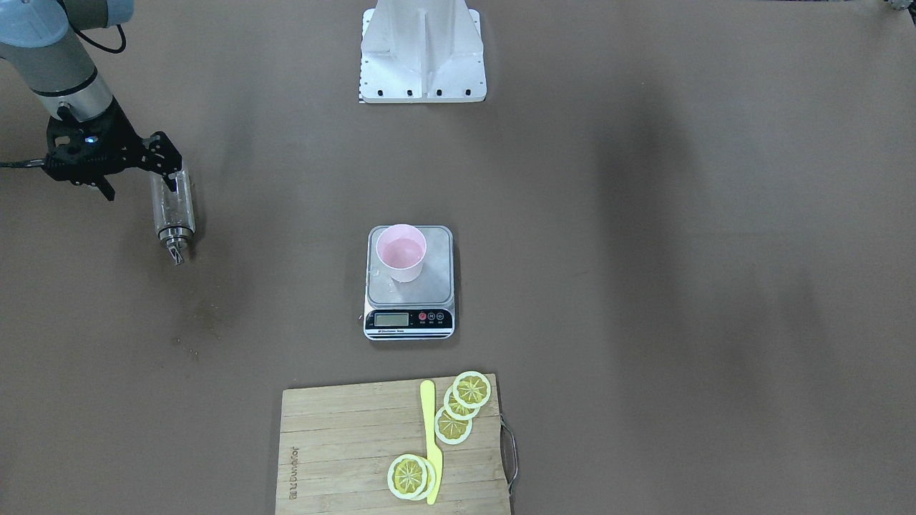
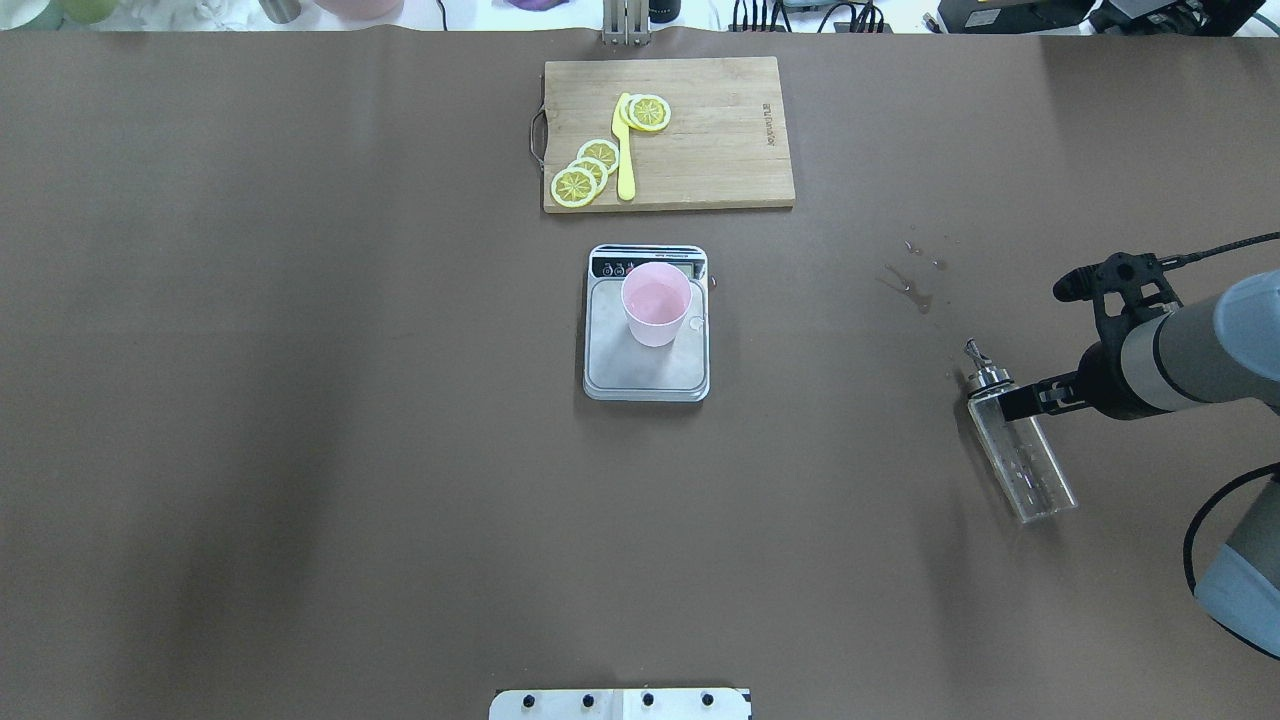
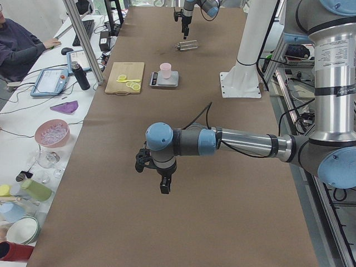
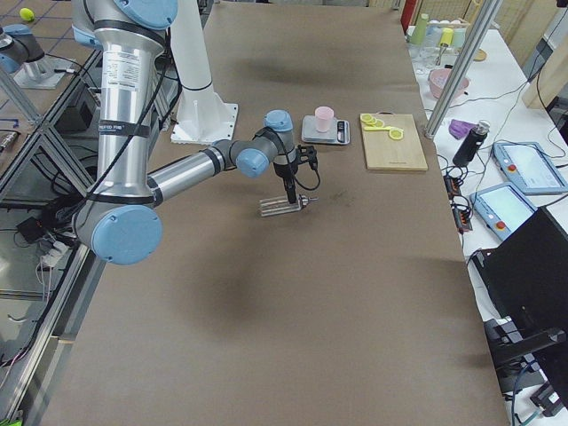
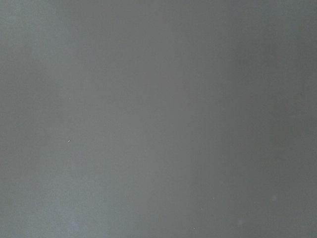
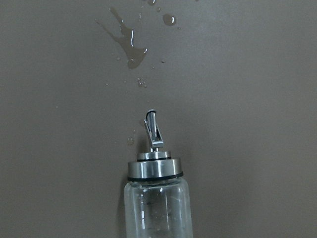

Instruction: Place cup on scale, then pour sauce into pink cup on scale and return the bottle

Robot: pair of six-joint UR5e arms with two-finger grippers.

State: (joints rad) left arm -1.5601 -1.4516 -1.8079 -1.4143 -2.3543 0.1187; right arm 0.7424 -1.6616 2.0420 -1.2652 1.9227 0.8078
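desk [image 1: 644, 286]: a brown sheet. The left wrist view shows us nothing else.
cutting board [image 1: 343, 443]: wooden, just beyond the scale [image 1: 438, 279] on its side away from the robot. Lettering is burned along one short end, too small for us to read.
scale: steel platform and a black front strip with white print and an LCD. We can read neither.
bottle [image 2: 1030, 465]: well apart from the scale, toward the robot's right. It lies near level, metal spout pointing away from the robot. We cannot tell how much it holds.
right jaws: wide open above the bottle's glass body.
left jaws: seen only in the left side view, far from the scale. We cannot tell whether they are wide or narrow.
cup [image 1: 401, 252]: pink, upright on the scale's platform, with a faint level of clear sauce [image 2: 655, 300] inside.
knife [image 1: 431, 443]: yellow, on the cutting board.
lemon slices [image 1: 472, 390]: two overlapping groups touching the knife.
spill [image 6: 130, 47]: splashes on the desk ahead of the spout, sharp in the right wrist view and faint overhead.
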